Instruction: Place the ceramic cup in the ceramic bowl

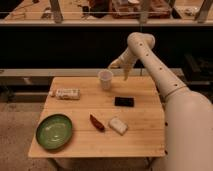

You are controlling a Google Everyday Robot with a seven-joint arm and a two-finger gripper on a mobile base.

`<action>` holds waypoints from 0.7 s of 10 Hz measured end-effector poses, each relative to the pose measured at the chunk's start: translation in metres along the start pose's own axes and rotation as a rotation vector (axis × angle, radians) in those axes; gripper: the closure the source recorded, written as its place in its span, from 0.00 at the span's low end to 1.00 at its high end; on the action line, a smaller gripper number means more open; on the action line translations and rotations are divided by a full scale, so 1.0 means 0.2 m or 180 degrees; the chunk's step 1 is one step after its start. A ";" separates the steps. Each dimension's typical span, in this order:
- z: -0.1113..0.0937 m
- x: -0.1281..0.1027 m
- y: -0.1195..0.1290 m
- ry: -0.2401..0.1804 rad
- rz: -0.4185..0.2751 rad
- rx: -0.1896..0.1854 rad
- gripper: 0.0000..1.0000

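One view to go on: the gripper (pixel 118 71) is hovering over the back edge of the wooden table (pixel 142 135), just right of the ceramic cup (pixel 105 79) and not touching it. Its fingers are looking spread apart. The cup is standing upright near the back middle. The ceramic bowl (pixel 54 132) is sitting at the front left corner, well apart from it. A white labelled bottle (pixel 66 93) is lying on its side, left of the cup.
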 end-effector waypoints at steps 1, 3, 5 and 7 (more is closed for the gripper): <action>0.03 -0.02 0.02 0.0078 -0.0197 0.0045 0.29; 0.08 -0.02 0.03 0.0144 -0.0269 0.0085 0.29; 0.12 0.02 0.01 0.0201 -0.0260 0.0089 0.29; 0.14 0.06 -0.01 0.0244 -0.0243 0.0088 0.29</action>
